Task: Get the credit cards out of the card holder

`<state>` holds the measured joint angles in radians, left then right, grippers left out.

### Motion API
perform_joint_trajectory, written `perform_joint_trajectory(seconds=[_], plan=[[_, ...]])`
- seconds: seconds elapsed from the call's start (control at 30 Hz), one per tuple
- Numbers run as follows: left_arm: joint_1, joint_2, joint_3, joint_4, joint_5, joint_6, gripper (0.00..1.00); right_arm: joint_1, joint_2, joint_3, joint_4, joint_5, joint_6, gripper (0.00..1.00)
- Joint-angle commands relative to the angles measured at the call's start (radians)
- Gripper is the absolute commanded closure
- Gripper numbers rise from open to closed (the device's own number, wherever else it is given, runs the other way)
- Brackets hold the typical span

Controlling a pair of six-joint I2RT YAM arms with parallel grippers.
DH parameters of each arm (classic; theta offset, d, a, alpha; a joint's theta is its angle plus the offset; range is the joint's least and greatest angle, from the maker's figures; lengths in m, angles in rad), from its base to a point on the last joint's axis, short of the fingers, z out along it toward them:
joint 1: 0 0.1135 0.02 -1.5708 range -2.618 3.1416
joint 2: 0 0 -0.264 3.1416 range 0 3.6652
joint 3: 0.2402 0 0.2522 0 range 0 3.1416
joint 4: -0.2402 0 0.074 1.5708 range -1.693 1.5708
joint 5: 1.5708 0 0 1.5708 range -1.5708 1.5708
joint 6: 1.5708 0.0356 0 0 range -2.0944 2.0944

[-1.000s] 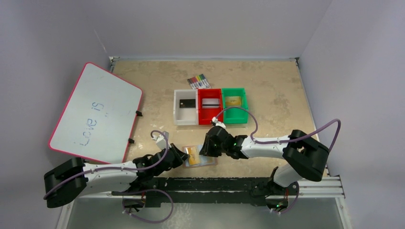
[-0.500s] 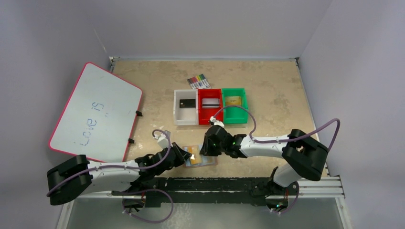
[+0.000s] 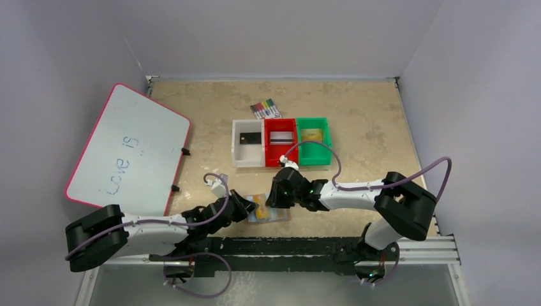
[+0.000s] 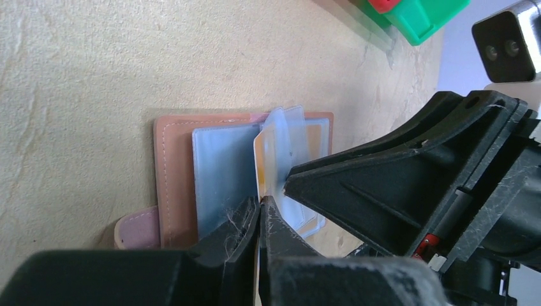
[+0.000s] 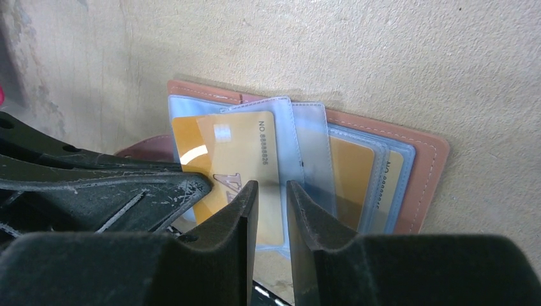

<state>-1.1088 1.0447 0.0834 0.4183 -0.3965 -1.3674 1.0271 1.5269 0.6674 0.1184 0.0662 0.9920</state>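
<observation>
The left gripper (image 4: 259,207) is pinched tight on a gold credit card (image 4: 258,167) standing edge-on above the open card holder (image 4: 172,185). The right gripper (image 4: 300,185) covers the holder's right side.

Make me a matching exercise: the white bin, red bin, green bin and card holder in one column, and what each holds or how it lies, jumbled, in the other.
1 white bin
2 red bin
3 green bin
4 card holder

A a single gold card
B lying open
C black card
D silver-grey card

Pairs: 1-C; 2-D; 3-A; 4-B
</observation>
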Motion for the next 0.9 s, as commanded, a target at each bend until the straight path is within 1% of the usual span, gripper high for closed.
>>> perform_joint_trajectory(seconds=[0.0, 0.17, 0.33, 0.5, 0.67, 0.73, 0.8, 0.83, 0.87], plan=[[-0.004, -0.048, 0.012, -0.095, -0.035, -0.012, 1.0, -0.002, 0.034, -0.02, -0.149, 0.046, -0.006, 0.73], [-0.003, -0.153, 0.083, -0.369, -0.095, 0.039, 1.0, -0.002, -0.006, -0.013, -0.205, 0.087, 0.005, 0.73], [-0.004, -0.249, 0.145, -0.531, -0.13, 0.072, 1.0, -0.002, -0.061, 0.001, -0.22, 0.118, -0.002, 0.73], [-0.004, -0.296, 0.215, -0.584, -0.134, 0.13, 1.0, -0.002, -0.166, 0.037, -0.247, 0.136, -0.044, 0.69], [-0.003, -0.3, 0.287, -0.584, -0.125, 0.191, 1.0, -0.003, -0.285, 0.081, -0.319, 0.242, -0.045, 0.66], [-0.003, -0.298, 0.307, -0.578, -0.125, 0.211, 1.0, -0.005, -0.327, 0.088, -0.333, 0.27, -0.037, 0.56], [-0.003, -0.299, 0.321, -0.569, -0.123, 0.225, 1.0, -0.007, -0.367, 0.084, -0.331, 0.289, -0.036, 0.52], [-0.003, -0.301, 0.325, -0.563, -0.122, 0.232, 1.0, -0.008, -0.381, 0.08, -0.331, 0.301, -0.037, 0.46], [-0.003, -0.304, 0.327, -0.552, -0.117, 0.238, 1.0, -0.011, -0.394, 0.074, -0.329, 0.317, -0.037, 0.37]])
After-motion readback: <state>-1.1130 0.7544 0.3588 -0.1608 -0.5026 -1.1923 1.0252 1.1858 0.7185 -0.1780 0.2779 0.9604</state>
